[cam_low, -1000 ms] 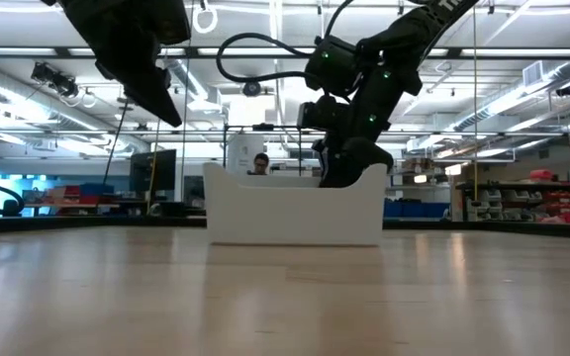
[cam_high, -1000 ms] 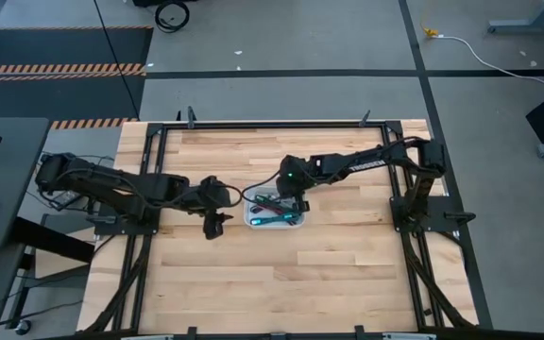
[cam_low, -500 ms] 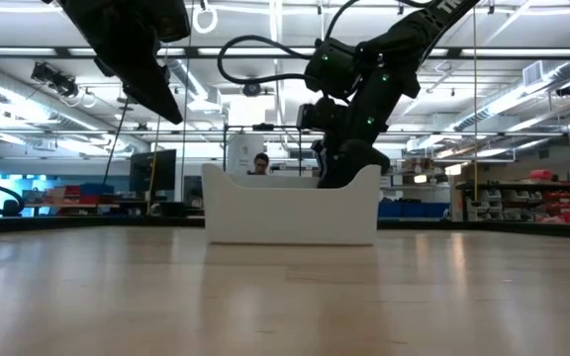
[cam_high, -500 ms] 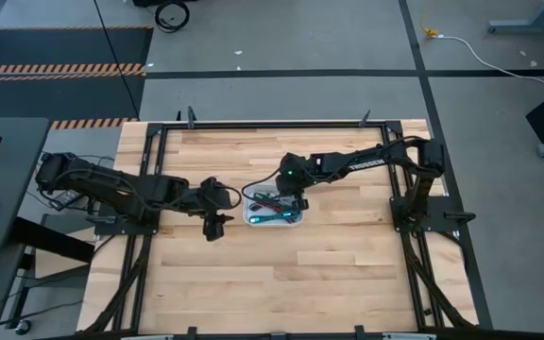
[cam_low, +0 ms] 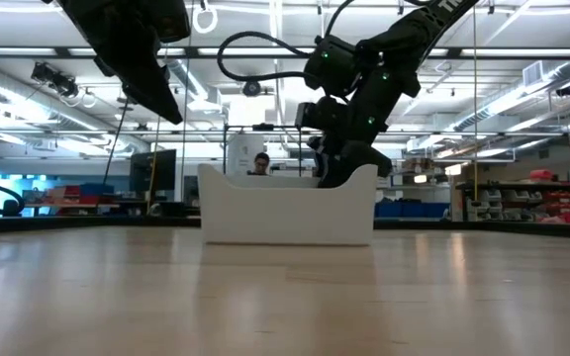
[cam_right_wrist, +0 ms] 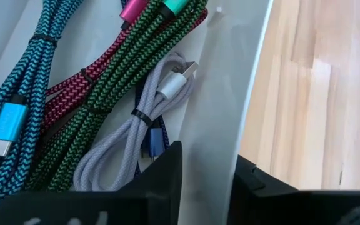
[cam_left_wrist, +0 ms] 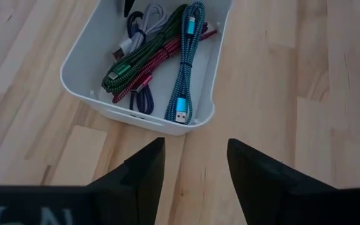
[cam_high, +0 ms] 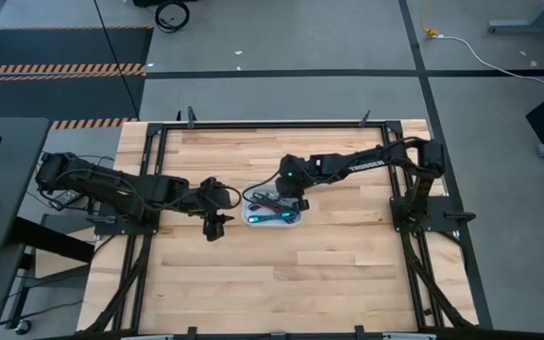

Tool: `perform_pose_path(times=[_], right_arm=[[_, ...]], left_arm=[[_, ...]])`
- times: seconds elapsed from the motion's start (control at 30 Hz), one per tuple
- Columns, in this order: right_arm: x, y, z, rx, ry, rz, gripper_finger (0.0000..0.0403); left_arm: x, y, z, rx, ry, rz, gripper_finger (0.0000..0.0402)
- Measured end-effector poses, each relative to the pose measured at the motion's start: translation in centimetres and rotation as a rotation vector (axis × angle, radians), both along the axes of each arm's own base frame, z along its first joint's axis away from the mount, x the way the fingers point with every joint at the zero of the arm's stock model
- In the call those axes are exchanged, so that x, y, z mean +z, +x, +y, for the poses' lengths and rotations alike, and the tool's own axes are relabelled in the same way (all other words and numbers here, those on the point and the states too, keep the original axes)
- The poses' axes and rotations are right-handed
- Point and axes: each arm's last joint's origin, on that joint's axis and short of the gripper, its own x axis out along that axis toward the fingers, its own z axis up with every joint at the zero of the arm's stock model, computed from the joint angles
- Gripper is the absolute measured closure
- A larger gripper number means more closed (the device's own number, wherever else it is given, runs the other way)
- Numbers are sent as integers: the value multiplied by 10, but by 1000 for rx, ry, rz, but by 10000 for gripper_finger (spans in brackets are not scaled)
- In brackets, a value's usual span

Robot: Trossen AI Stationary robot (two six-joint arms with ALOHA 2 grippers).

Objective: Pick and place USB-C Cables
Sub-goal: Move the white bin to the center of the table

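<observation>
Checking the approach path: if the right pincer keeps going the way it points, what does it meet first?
Probably the bin's side wall, lying just ahead of the right pincer; depth is unclear, so the grey cable to its left might come first.

No brand, number or sign reads clearly anywhere. Apart from white letters along the right arm, the only lettering sits on the dark housing just behind each gripper's fingers — pale strokes that run off the picture's edge. Behind the left gripper (cam_left_wrist: pixel 191 169) they look like part of an "N"; behind the right gripper (cam_right_wrist: pixel 206 178) only a few partial strokes show — not enough to read.
</observation>
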Motion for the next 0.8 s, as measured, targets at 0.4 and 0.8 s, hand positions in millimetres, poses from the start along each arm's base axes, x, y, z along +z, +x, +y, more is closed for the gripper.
perform_pose_path(times=[0.4, 0.8], right_arm=[[9, 0, 11, 38, -84, -13, 315], [43, -6, 24, 35, -160, -108, 314]], left_arm=[[0, 0, 0, -7, 6, 1, 221], [0, 0, 0, -7, 7, 2, 221]])
